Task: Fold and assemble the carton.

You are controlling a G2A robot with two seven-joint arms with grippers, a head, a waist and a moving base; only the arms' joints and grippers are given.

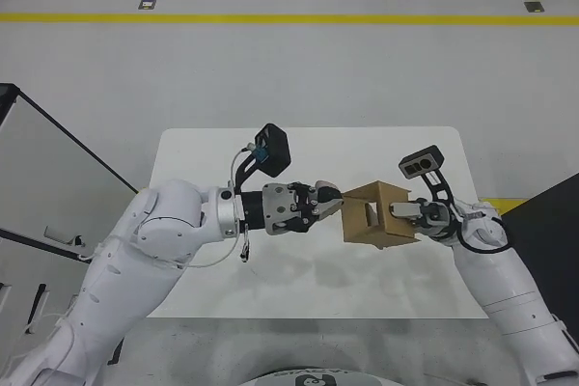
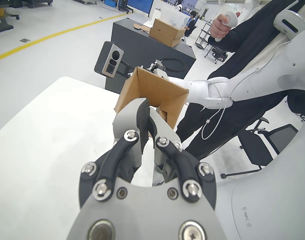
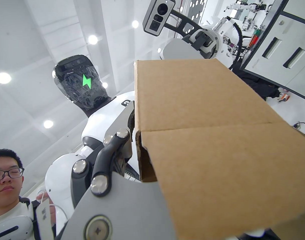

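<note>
I am keeping my left claw [image 1: 336, 201] at the left end of the carton [image 1: 372, 214]. The claw is clenched, with its tips on the rim of the open mouth. I am judging that it is pinching nothing there.

The carton is sitting between my two claws, with the white bench [image 1: 270, 289] lying beneath it, and it seems to be raised clear of the bench. It is standing open as a brown square tube, and the end facing my left claw is not yet folded shut.

At the carton's right end, my right claw [image 1: 405, 210] is grasping a side panel, with one grey finger lying against the outside near a corner.

I am expecting plain corrugated board to be light and stiff across each panel. It should hinge willingly along the scored creases, and an open tube like this can skew out of square. It should also be smooth enough to slide in a loose pinch and easy to dent under a hard one. I am therefore favouring holds on a flat panel or flap close to a crease, with one claw steadying the body while the other is turning a flap.
</note>
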